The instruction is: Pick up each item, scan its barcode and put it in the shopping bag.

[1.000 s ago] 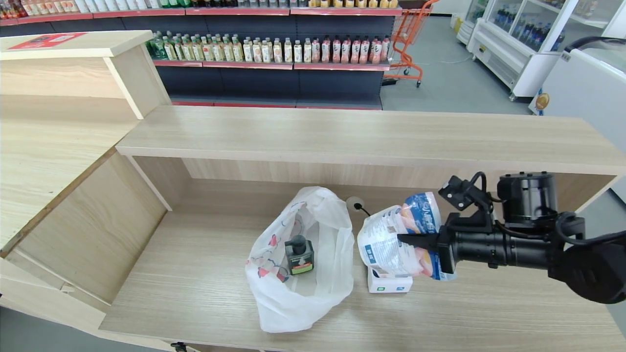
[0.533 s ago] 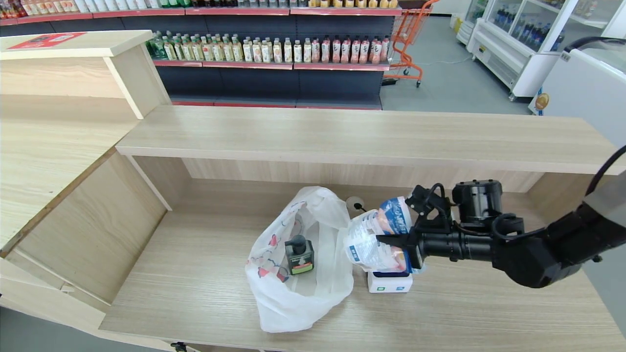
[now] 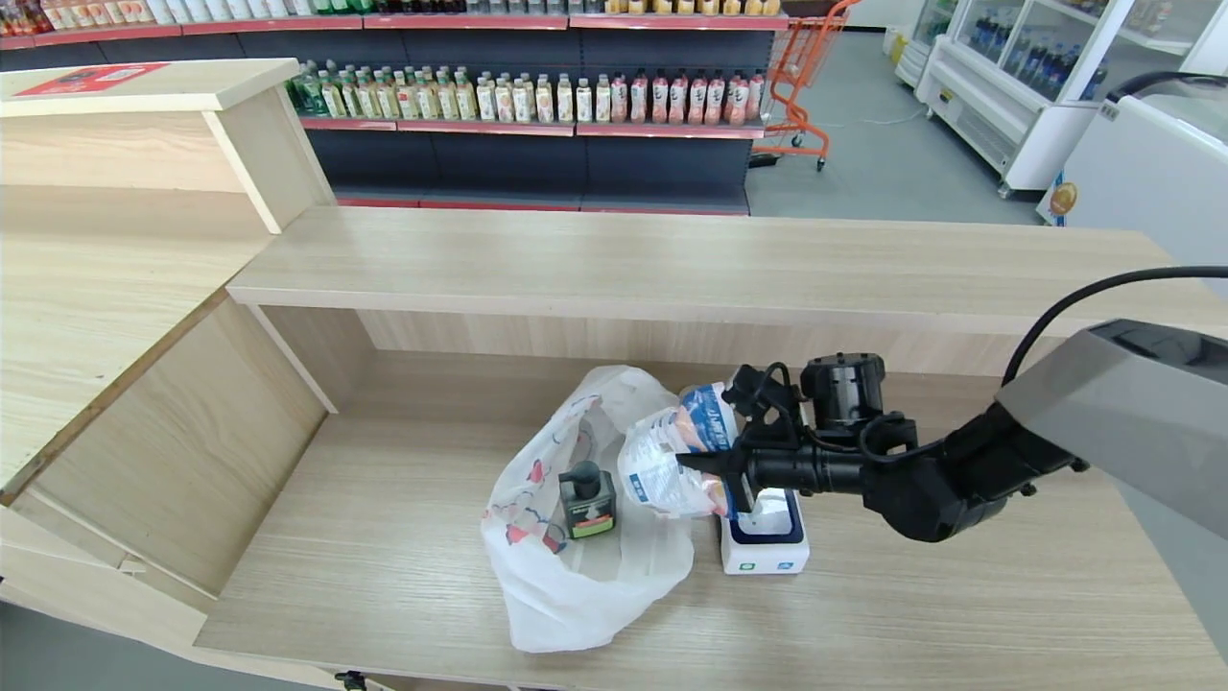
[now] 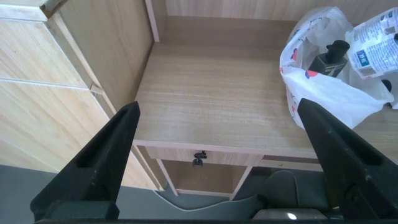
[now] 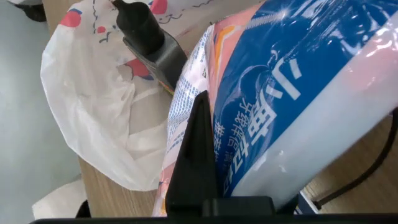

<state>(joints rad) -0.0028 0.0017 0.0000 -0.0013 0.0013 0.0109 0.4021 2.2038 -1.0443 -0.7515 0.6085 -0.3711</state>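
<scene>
On the counter (image 3: 365, 561), the scanner (image 3: 765, 555) is half hidden by a packet (image 3: 652, 470) clamped in the right gripper (image 3: 705, 465); the left gripper (image 4: 219, 115) is spread open.

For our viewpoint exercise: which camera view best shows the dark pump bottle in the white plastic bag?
Head view: the dark pump bottle stands whole, label visible. Left wrist view shows it far off, partly hidden; right wrist view, just its pump and shoulder.
</scene>
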